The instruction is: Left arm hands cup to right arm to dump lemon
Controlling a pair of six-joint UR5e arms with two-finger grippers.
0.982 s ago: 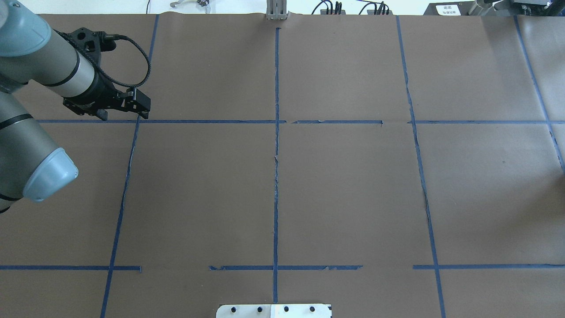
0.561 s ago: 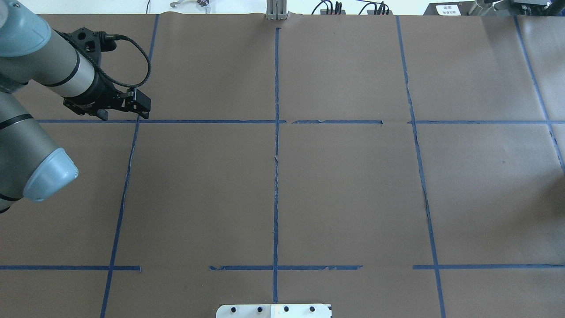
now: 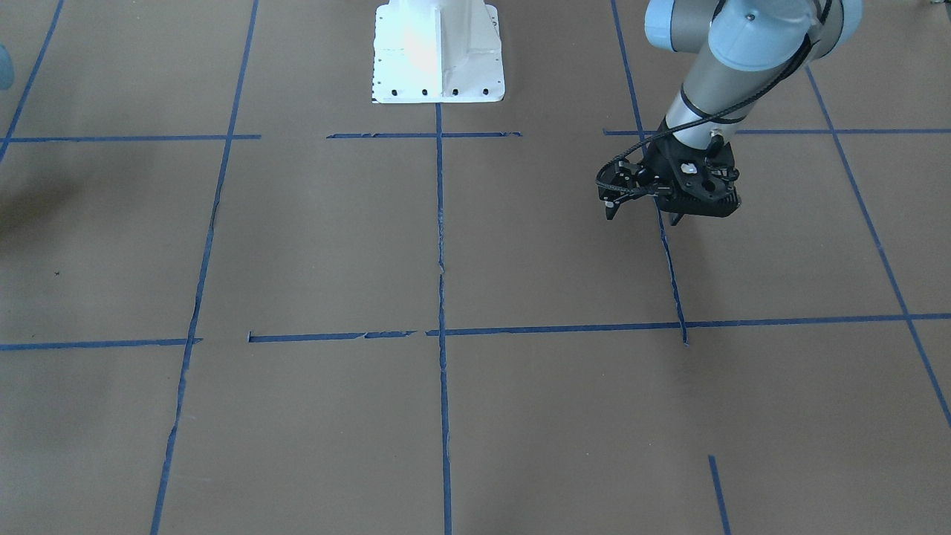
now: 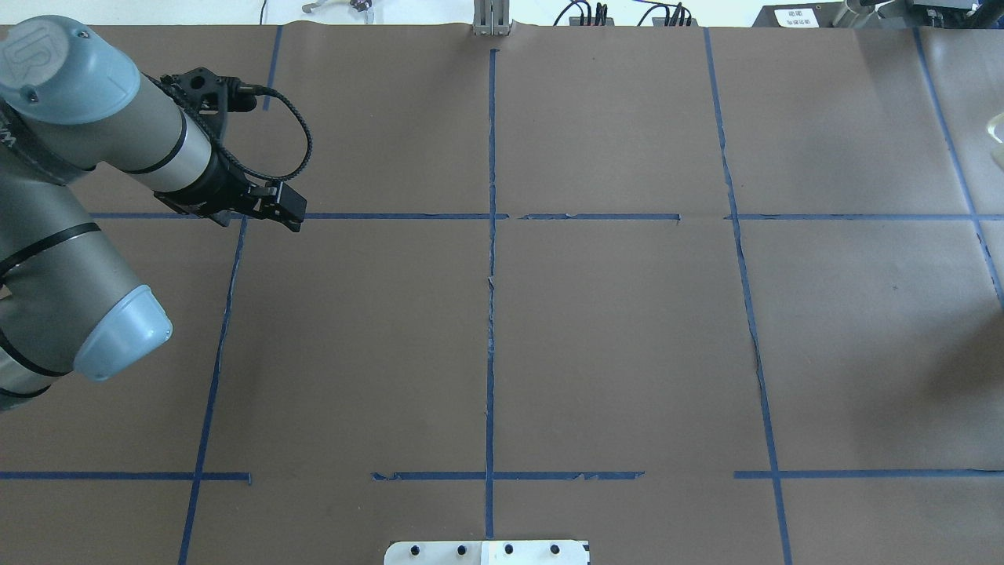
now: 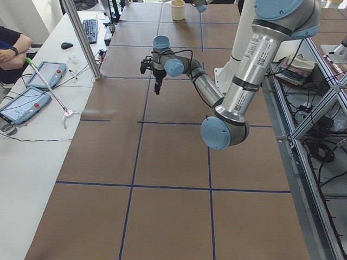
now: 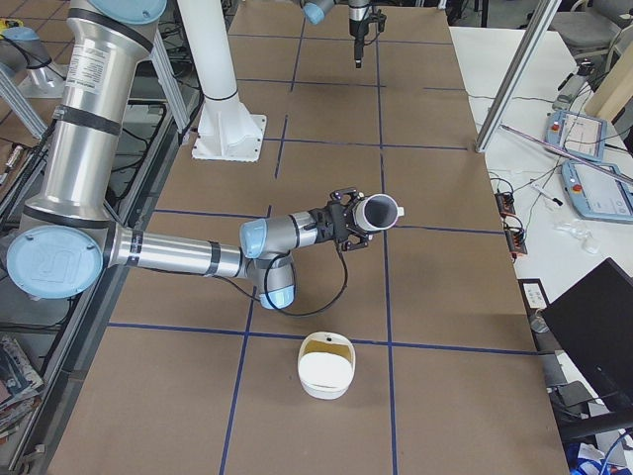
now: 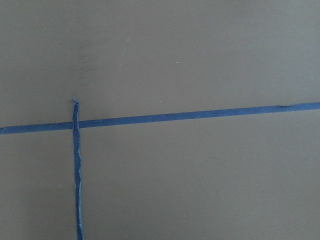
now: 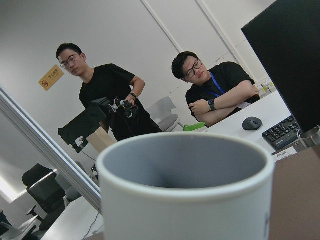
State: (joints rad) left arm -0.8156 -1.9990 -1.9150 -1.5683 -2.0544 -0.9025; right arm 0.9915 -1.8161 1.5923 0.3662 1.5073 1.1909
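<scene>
Left gripper (image 4: 290,210) has slid rightward (jaws open). The cup (image 6: 380,212) sits at the right gripper (image 6: 353,222) tip, grasp unclear.

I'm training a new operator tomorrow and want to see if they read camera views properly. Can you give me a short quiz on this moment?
1. True or false: the cup stands upright.
2. What is under the left gripper?
A. bare brown table crossed by blue tape
B. a plate
C. the lemon
3. Fill in: in the right side view, the thing on the table nearest the cup is a ___.

Key:
1. False. It is tipped on its side at the right gripper.
2. A.
3. White container.
</scene>
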